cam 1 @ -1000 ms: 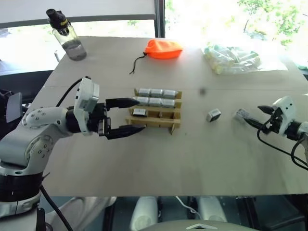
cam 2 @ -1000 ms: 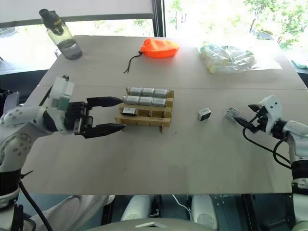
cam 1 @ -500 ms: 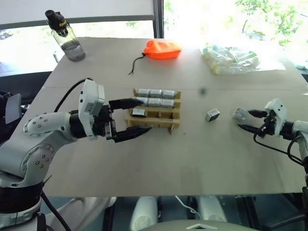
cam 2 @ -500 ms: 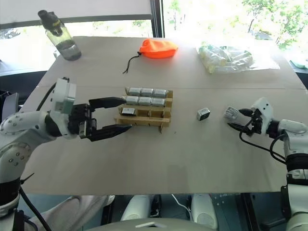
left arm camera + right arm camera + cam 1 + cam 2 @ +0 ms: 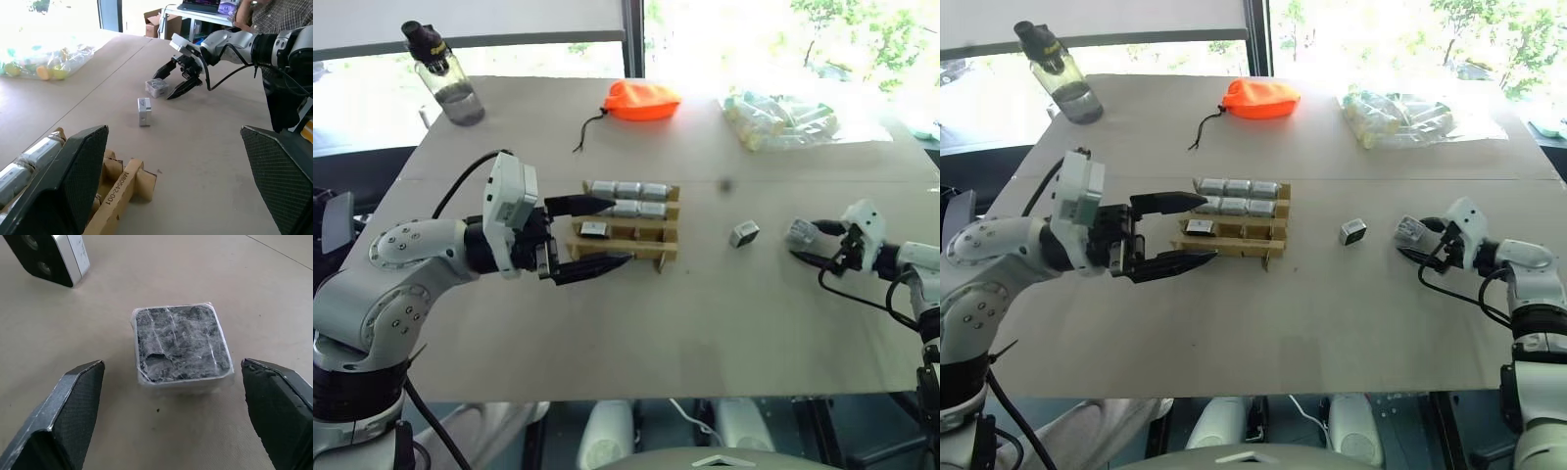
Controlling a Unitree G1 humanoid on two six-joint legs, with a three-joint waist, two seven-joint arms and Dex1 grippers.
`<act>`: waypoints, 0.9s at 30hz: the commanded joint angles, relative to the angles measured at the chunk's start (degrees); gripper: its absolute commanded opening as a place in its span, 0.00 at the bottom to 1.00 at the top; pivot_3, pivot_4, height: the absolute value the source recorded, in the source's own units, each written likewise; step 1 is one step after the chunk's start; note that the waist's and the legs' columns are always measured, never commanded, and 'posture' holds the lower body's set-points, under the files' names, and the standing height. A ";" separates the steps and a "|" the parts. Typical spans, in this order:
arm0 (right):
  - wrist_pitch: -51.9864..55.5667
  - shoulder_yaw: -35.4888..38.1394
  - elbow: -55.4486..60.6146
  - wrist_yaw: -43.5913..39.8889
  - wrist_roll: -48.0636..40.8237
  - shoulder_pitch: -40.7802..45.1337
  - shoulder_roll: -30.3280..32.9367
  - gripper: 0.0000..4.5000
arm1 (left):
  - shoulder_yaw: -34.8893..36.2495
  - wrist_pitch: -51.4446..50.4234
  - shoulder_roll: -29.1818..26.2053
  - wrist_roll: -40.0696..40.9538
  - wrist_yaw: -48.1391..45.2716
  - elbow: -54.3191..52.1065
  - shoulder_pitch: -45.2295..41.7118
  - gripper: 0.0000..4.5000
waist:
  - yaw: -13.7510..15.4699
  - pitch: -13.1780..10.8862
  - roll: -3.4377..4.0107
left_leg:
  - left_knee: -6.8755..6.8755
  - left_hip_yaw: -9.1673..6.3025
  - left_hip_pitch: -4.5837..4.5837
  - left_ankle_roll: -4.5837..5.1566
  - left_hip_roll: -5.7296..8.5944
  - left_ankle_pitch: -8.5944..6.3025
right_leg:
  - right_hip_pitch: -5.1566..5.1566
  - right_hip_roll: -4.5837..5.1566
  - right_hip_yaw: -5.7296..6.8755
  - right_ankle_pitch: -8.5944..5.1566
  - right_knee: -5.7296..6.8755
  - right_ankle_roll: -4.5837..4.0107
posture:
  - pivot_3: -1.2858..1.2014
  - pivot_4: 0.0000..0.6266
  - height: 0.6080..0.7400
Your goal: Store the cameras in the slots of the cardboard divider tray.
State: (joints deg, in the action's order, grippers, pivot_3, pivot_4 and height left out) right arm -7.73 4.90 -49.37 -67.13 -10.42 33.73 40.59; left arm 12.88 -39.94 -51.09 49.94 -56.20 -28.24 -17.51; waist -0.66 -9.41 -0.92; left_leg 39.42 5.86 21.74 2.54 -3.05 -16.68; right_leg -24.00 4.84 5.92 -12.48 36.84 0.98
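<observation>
Step in hand: you are lining the right gripper (image 5: 171,396) up on the wrapped camera (image 5: 182,343) lying loose on the table (image 5: 636,323); no pick has been made yet, as I judge it.
Right gripper: its 2 black fingers stand apart on either side of the wrapped camera, with table showing between each pad and the block, so it holds nothing.
Left gripper (image 5: 597,235): spread wide and empty, hanging at the near-left corner of the cardboard divider tray (image 5: 628,234); whether a finger touches the cardboard I cannot tell.
Tray: it sits mid-table with the 2 far rows filled, 6 cameras (image 5: 628,198) in all, plus 1 camera (image 5: 595,230) in the left slot of row 3; the other slots look free.
Loose cameras: 2 on the table right of the tray, the bare camera (image 5: 744,233) nearer the tray and the wrapped one just beyond it, between your fingers.
Next move: ease forward until the block sits deep between the pads, then close squarely on its side faces; the film wrap may slip, so grip centred.
After that: carry it to a free slot in row 3.
</observation>
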 commanded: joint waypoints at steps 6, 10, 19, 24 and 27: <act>-3.49 1.50 -0.27 -0.41 -0.46 1.87 0.62 0.42 | -0.42 0.22 -0.14 0.42 -0.38 -1.36 -1.43 1.00 | 0.05 0.00 0.00 | 0.00 -0.01 0.02 0.00 0.00 0.00 | 0.00 0.01 0.01 0.00 -0.02 0.00 | 0.52 0.24 0.89; -5.23 0.59 12.11 1.09 0.01 2.08 1.17 0.42 | -0.89 0.13 0.72 0.86 -1.54 2.52 -2.81 1.00 | 0.01 -0.02 0.03 | 0.00 0.00 0.01 0.00 0.00 0.00 | 0.00 0.01 0.00 0.00 -0.02 0.00 | 0.52 0.24 0.89; -23.57 -12.68 33.10 9.54 16.44 9.71 -4.17 0.42 | -12.70 2.20 3.26 -8.64 -10.60 21.59 -20.12 1.00 | 0.24 -0.13 0.23 | -0.04 0.07 0.04 -0.13 -0.01 0.07 | -0.04 -0.14 0.10 -0.01 -0.01 0.00 | 0.52 0.24 0.89; -32.90 -18.87 34.67 16.05 26.47 14.52 -7.66 0.42 | -17.76 2.96 6.61 -13.32 -14.93 30.83 -27.90 1.00 | 0.42 -0.14 0.21 | 0.00 0.18 0.46 -0.12 0.32 0.07 | -0.34 0.03 0.20 0.01 -0.04 0.02 | 0.52 0.24 0.89; -34.79 -20.65 35.82 19.41 30.39 16.42 -9.17 0.42 | -19.33 3.92 8.81 -16.03 -15.97 35.19 -31.18 1.00 | 0.27 -0.14 0.21 | 0.01 0.16 0.69 -0.12 0.34 0.08 | -0.60 0.03 0.23 0.01 0.03 0.01 | 0.52 0.24 0.89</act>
State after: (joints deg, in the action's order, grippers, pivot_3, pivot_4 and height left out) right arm -40.81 -15.98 -15.93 -50.19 18.49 48.48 31.33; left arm -6.75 -37.21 -42.40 34.98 -71.28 6.04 -47.12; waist -0.39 -9.54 -0.71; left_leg 39.43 5.96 22.50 2.40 -2.71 -16.60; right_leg -24.64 4.87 6.21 -12.47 36.88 1.00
